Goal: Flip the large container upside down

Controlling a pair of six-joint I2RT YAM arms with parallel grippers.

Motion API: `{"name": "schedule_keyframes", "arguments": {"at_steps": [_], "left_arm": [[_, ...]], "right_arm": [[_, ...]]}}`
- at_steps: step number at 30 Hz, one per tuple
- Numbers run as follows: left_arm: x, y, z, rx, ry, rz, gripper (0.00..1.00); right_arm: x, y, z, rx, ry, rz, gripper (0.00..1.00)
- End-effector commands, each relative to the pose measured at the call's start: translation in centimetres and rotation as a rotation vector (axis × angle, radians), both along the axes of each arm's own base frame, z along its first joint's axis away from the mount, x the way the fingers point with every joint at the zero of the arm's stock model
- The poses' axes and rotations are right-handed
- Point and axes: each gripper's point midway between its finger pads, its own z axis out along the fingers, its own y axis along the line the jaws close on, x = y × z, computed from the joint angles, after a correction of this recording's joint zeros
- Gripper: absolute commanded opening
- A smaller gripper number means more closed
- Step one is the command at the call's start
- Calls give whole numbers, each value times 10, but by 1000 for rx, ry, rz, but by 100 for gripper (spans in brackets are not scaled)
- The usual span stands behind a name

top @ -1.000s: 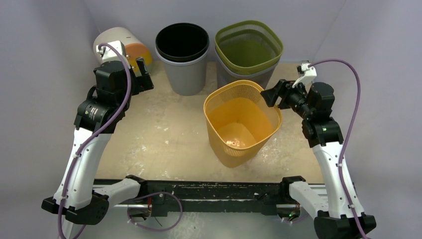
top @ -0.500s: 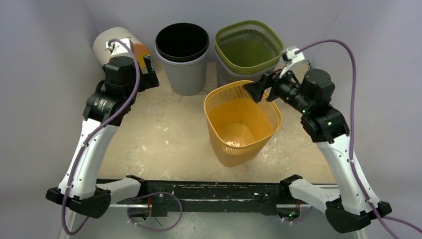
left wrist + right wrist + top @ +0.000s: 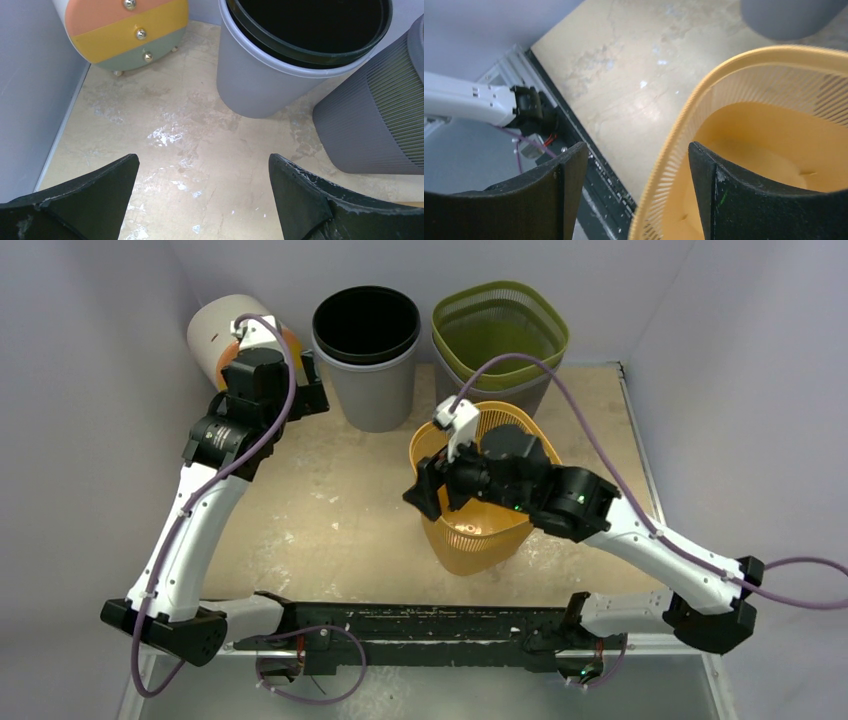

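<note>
The large container is a yellow-orange mesh basket (image 3: 472, 540), standing upright mouth-up at the table's middle right. My right arm reaches across over it. My right gripper (image 3: 425, 490) is open at the basket's left rim. In the right wrist view the basket (image 3: 774, 125) fills the right side, and the right gripper (image 3: 636, 152) straddles its rim, one finger outside and one inside, not closed on it. My left gripper (image 3: 303, 390) hovers open at the back left, holding nothing; the left wrist view shows only bare table between the left gripper (image 3: 202, 162) fingers.
A grey bin with a black liner (image 3: 367, 350) and a green mesh basket nested in a grey bin (image 3: 500, 335) stand along the back wall. A small white drum cabinet with coloured drawers (image 3: 222, 328) sits at the back left. The black rail (image 3: 420, 625) runs along the near edge.
My right arm swung from the basket's right side across its mouth to its left rim, the gripper now straddling that rim. My left arm shifted slightly toward the middle.
</note>
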Motion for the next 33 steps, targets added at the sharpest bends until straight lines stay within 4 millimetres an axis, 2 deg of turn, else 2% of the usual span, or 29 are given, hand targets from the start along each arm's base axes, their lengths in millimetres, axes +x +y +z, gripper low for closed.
{"name": "schedule_keyframes", "arguments": {"at_steps": [1,3,10,17,21,23,26,29,33], "left_arm": [[2,-2,6,-21,-37,3,98],[0,-1,6,-23,-39,2,98],[-8,1,8,-31,-55,-1,97],[-11,1,3,-27,-51,-6,97],[-13,2,6,-24,-57,-9,98],[-15,4,9,-20,-61,-8,98],[-19,7,19,-10,-71,-6,97],[-25,10,36,-9,-99,-4,98],[-32,17,56,-1,-131,9,98]], "right_arm": [[-14,8,1,-12,19,-68,74],[-17,7,-9,-37,38,-93,71],[-11,-15,-55,-181,108,-238,64],[-8,-14,-64,-209,115,-255,54],[-8,-8,-63,-198,124,-247,39],[-7,-7,-61,-192,127,-255,28],[-5,0,-42,-134,121,-257,0],[-3,9,-3,36,82,-250,0],[-12,20,65,452,-6,-157,0]]}}
